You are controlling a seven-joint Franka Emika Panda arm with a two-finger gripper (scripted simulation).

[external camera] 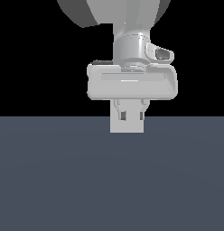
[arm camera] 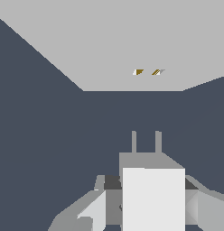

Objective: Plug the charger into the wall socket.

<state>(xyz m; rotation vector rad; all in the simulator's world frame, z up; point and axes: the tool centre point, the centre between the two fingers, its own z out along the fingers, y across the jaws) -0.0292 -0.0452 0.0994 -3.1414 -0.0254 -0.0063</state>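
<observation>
While my fingers (external camera: 131, 115) clamp the charger (arm camera: 153, 198) at lower centre, its prongs face the wall socket (arm camera: 132, 40) in the upper frame.
Next, I judge: align prongs with the socket's holes, then push straight in.

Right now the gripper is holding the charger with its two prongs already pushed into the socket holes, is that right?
Not quite. The gripper does hold the charger, but its two prongs are not yet in the wall socket. The wrist view shows dark floor between the prong tips and the socket's two holes.
</observation>
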